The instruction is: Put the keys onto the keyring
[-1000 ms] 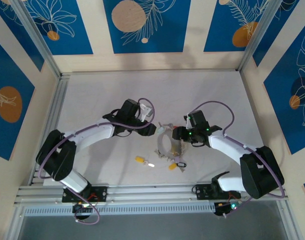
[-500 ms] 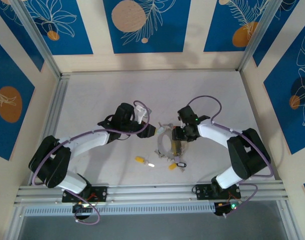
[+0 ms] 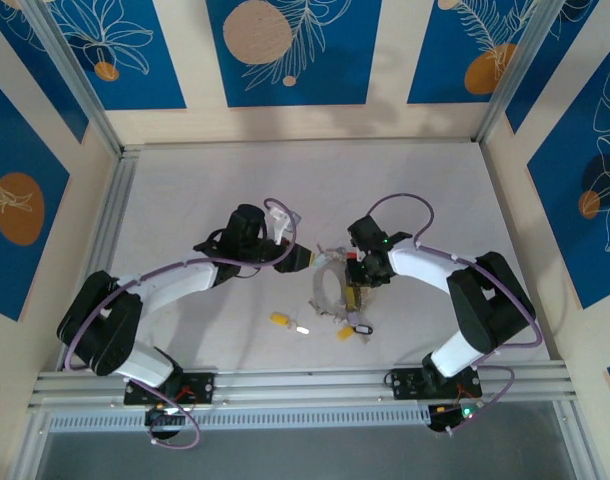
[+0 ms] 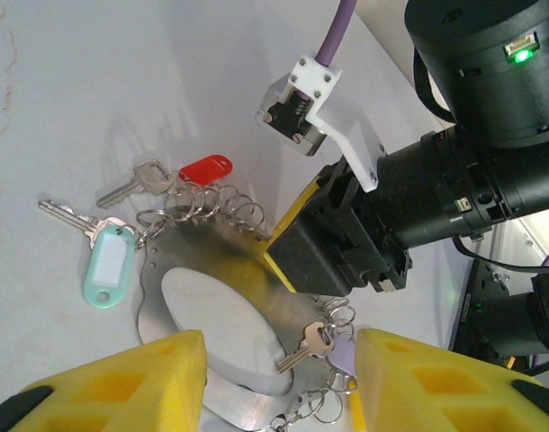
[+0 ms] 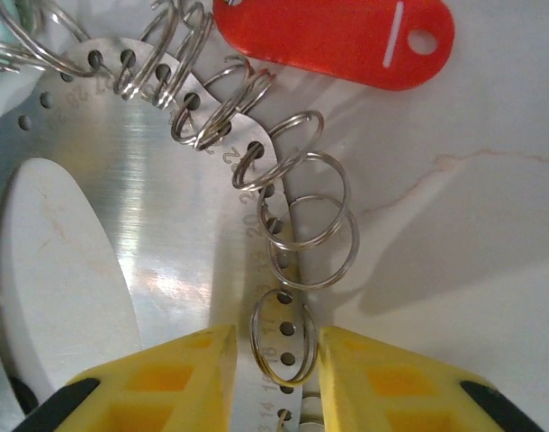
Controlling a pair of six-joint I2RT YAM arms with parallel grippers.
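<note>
While our left gripper (image 4: 279,360) gapes over the keyring (image 4: 202,247), our right gripper (image 5: 276,360) sits narrow around a ring (image 5: 279,337), lower centre; we cannot tell if it grips.

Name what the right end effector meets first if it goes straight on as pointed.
Probably the small steel split ring between the fingers of the right end effector, hooked in the rim of the flat grey metal plate; depth is unclear.
</note>
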